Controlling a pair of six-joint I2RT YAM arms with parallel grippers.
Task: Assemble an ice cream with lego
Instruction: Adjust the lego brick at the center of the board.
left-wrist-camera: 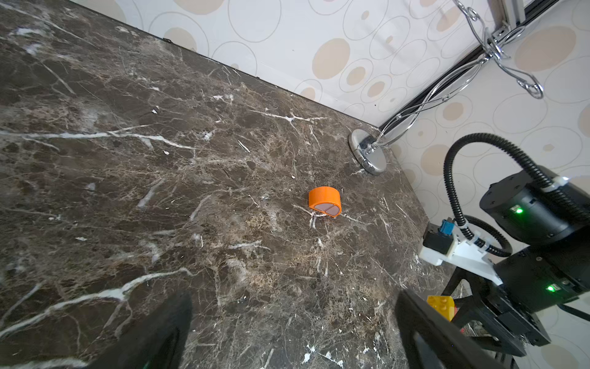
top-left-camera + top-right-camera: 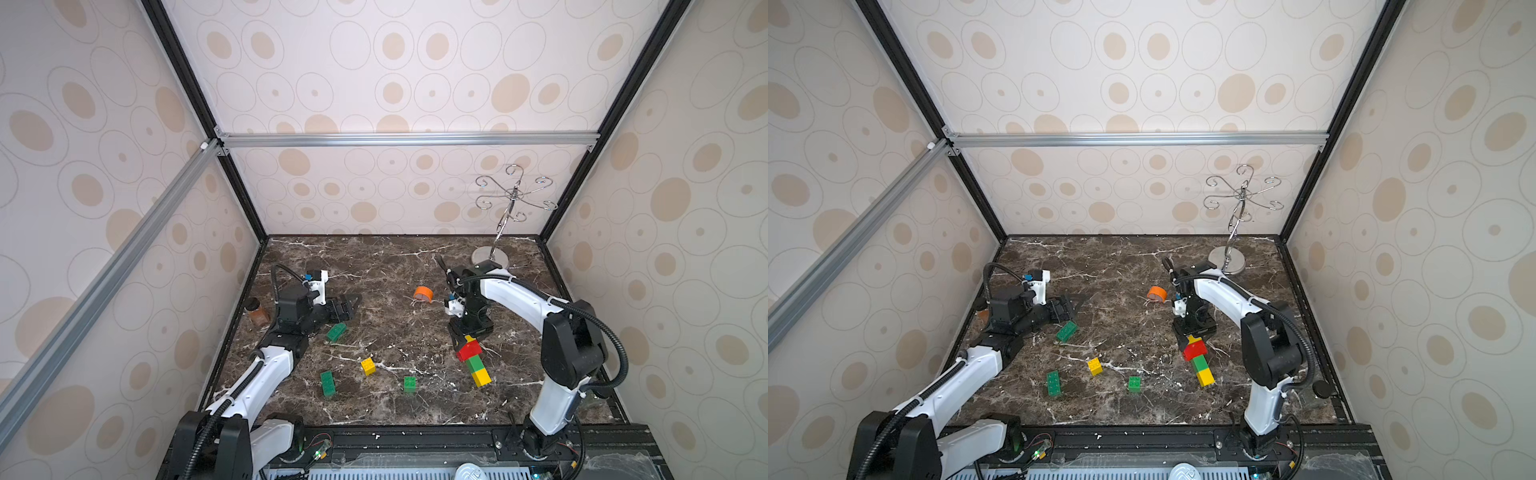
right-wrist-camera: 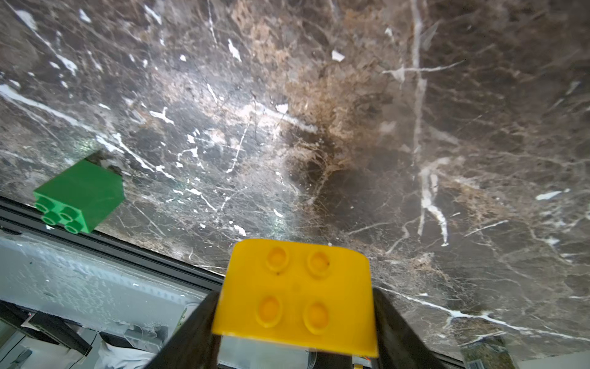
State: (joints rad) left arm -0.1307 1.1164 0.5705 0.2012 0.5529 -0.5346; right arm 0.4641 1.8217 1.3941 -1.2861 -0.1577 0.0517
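In both top views, right of centre over the tabletop (image 2: 395, 257), the right jaws clamp the yellow top piece (image 3: 295, 297) of a red, green and yellow lego stack (image 2: 473, 363). The left jaws gape apart, empty.

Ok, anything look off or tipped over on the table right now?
The orange dome piece looks tipped on its side, alone toward the back, a pale face showing sideways. The small green brick near the front edge stands upright, studs facing up. Nothing spilled or broken.
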